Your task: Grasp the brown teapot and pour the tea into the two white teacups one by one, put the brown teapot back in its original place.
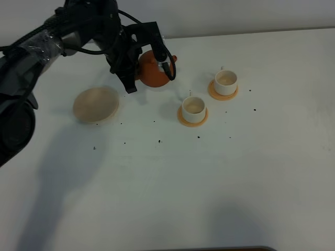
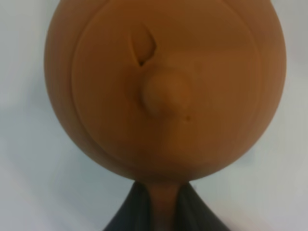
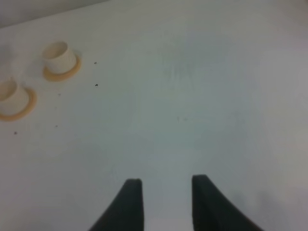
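Note:
The brown teapot [image 1: 155, 72] is at the far middle-left of the table, spout pointing right, between the beige saucer [image 1: 96, 104] and the two white teacups. My left gripper [image 1: 140, 65] is shut on its handle, which the gripper hides from above. In the left wrist view the teapot [image 2: 163, 86] fills the frame, lid knob toward the camera, with the handle pinched between the fingers [image 2: 190, 211]. The saucer is bare. The near cup [image 1: 193, 106] and far cup [image 1: 226, 81] stand on orange-tan coasters and look pale tan inside. My right gripper [image 3: 166, 202] is open and empty over bare table.
Small dark specks [image 1: 158, 140] lie scattered on the white table in front of the cups. The right wrist view shows both cups [image 3: 60, 55] [image 3: 10, 95] far from that gripper. The left arm [image 1: 47, 42] reaches in from the far left.

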Robot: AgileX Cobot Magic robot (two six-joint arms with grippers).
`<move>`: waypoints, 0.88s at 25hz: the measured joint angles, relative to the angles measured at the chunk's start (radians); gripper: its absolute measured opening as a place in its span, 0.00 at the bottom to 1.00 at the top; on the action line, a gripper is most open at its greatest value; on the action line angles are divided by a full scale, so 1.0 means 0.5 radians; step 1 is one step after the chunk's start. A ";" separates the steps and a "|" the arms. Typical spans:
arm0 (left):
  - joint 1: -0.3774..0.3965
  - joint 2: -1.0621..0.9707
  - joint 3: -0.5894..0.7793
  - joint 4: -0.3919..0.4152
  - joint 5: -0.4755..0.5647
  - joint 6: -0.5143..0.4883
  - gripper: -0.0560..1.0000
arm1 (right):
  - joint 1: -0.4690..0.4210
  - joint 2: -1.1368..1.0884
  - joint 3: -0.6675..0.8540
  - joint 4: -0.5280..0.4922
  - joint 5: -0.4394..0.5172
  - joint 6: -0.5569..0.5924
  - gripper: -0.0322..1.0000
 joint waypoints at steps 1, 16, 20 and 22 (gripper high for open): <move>-0.018 0.050 -0.061 0.011 0.005 -0.016 0.16 | 0.000 0.000 0.000 0.000 0.000 0.000 0.26; -0.237 0.472 -0.712 0.225 -0.003 -0.004 0.16 | 0.000 0.000 0.000 0.000 0.000 0.000 0.26; -0.271 0.472 -0.712 0.294 -0.094 0.043 0.16 | 0.000 0.000 0.000 0.000 0.000 0.000 0.26; -0.290 0.475 -0.712 0.329 -0.159 0.055 0.16 | 0.000 0.000 0.000 0.000 0.000 0.000 0.26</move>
